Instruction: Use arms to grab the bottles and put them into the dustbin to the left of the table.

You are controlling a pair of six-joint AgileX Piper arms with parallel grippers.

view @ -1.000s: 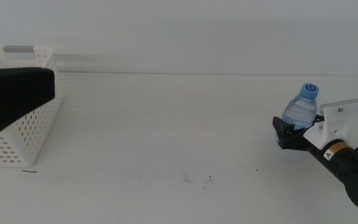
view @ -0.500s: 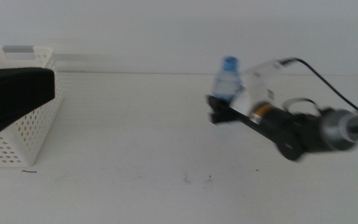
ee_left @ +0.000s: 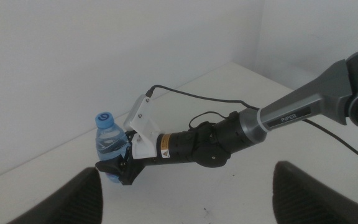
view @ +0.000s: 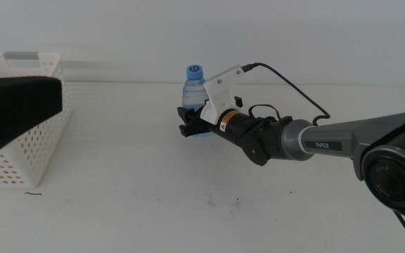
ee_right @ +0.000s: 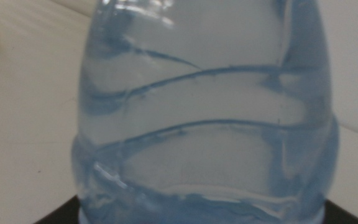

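One water bottle [view: 195, 93] clamped upright in right gripper [view: 190, 124], mid-table, short of dustbin [view: 30, 144]. Drop pending. Left gripper [ee_left: 185, 190] waits, jaws wide, empty.

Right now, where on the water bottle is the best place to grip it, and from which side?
The lower body, from the side with the jaws level, as the right gripper does: it is shut on the water bottle low down, coming from the table's right. The bottle stands upright, its ribbed wall is widest there, and it narrows toward the blue cap. The left gripper waits, open, near the dustbin.
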